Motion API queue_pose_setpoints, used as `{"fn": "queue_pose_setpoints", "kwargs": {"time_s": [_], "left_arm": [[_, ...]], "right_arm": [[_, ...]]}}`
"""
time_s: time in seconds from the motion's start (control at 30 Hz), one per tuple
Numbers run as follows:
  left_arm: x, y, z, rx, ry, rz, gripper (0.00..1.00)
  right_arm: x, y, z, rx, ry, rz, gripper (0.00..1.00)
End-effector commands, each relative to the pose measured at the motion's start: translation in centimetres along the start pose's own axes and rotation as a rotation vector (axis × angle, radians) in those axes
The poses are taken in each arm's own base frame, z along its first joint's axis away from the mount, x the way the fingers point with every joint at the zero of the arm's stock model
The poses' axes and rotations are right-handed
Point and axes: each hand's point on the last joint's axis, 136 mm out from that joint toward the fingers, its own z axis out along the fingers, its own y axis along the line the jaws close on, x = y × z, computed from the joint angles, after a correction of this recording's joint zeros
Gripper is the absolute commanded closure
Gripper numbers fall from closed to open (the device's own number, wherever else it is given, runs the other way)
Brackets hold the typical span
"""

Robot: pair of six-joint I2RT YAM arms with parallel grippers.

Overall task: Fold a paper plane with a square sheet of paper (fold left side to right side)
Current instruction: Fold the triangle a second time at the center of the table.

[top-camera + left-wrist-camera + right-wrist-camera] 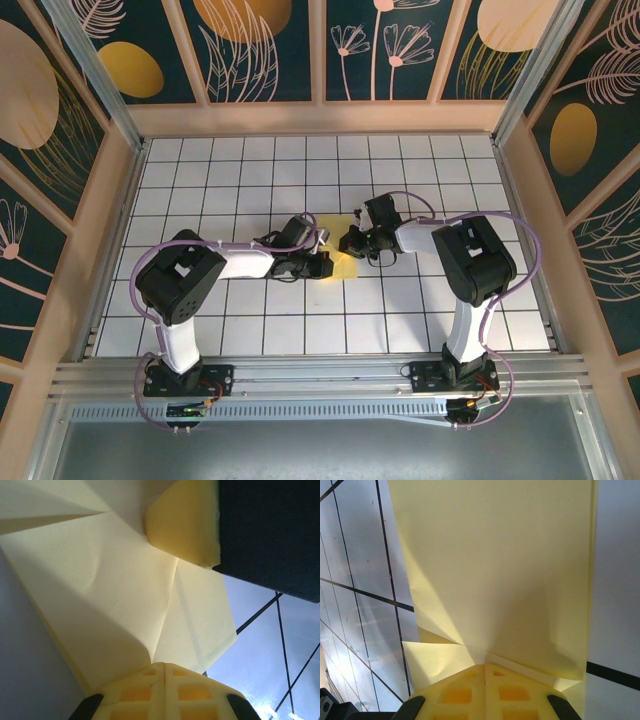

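The top view showed the two arms meeting in the middle of a white table [250,180] with black grid lines. A pale yellow sheet of paper [345,266] lay there between the two claws. From above, only a small bit of it could be seen under the arms. Around the table stood dark walls [260,40] with drawings of flowers and orange blobs.

The left claw [322,260] reached in from the left. The right claw [352,240] reached in from the right, a little farther back. The two claws were very close together.

The left wrist view showed more of the sheet of paper [115,590]. It had folds in it, with flaps lying on top of each other. The left claw [164,669] was squeezed tight at the bottom, and one crease ran right into its tips, so it was pinching the paper. At the top right, a yellow pad [185,525] of the right claw touched the paper too.

In the right wrist view, the paper [495,570] rose up like a wide flap, off the tiles. The right claw [485,669] was squeezed tight on its near edge. A small folded corner stuck out to the left of the tips.
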Motion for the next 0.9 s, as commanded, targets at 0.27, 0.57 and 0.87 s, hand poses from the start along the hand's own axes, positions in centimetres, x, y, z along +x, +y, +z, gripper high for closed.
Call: {"fn": "queue_pose_setpoints", "kwargs": {"time_s": [0.27, 0.57, 0.87], "left_arm": [[1.9, 1.9, 0.3, -0.042, 0.047, -0.003, 0.98], [3.7, 2.7, -0.2, -0.055, 0.082, -0.003, 0.98], [5.1, 3.3, -1.2, -0.072, 0.102, 0.010, 0.98]], "right_arm": [[1.4, -3.2, 0.8, 0.125, 0.046, 0.021, 1.00], [1.3, -3.4, 0.9, 0.129, 0.049, 0.023, 1.00], [1.1, -3.4, 0.9, 0.129, 0.052, 0.022, 1.00]]}}
